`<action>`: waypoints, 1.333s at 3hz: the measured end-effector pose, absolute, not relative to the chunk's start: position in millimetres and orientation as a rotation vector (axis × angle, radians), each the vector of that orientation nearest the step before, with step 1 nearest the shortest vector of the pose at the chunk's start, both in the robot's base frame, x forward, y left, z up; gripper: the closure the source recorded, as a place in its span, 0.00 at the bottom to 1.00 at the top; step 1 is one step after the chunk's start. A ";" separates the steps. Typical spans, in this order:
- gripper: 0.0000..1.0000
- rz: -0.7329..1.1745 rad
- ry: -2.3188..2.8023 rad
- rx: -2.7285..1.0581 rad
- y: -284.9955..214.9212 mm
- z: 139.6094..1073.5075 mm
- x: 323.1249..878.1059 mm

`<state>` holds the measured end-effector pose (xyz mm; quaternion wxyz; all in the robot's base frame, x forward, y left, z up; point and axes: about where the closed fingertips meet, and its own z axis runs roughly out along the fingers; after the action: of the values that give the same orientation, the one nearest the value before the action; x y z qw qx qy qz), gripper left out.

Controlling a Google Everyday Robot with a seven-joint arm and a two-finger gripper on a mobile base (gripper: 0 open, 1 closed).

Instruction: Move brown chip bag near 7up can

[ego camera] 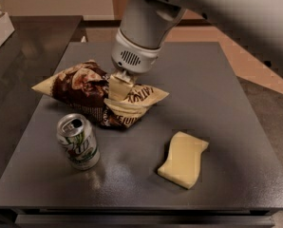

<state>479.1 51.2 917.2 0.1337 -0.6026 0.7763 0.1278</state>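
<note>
The brown chip bag [84,91], crinkly dark brown and cream, hangs left of centre just above the dark grey table [217,94]. My gripper [118,93] comes down from above and is opening at the middle of the bag, its fingers still at the cream folds. The 7up can [78,141] stands upright just in front of the bag's lower left side, a small gap from it. The arm's grey wrist [141,32] hides part of the bag's top.
A pale yellow sponge-like slab [183,159] lies at the front right of the table. The table's front edge runs along the bottom. A darker counter [18,75] adjoins on the left, with a pale box at the far left edge.
</note>
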 end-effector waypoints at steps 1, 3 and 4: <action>0.54 0.340 2.220 -1.789 64.4 914.9 471.6; 0.07 0.336 2.216 -1.789 65.2 916.0 470.3; 0.00 0.334 2.214 -1.789 65.5 916.7 469.8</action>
<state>469.8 65.5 916.7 0.1376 -0.6183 0.7652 0.1153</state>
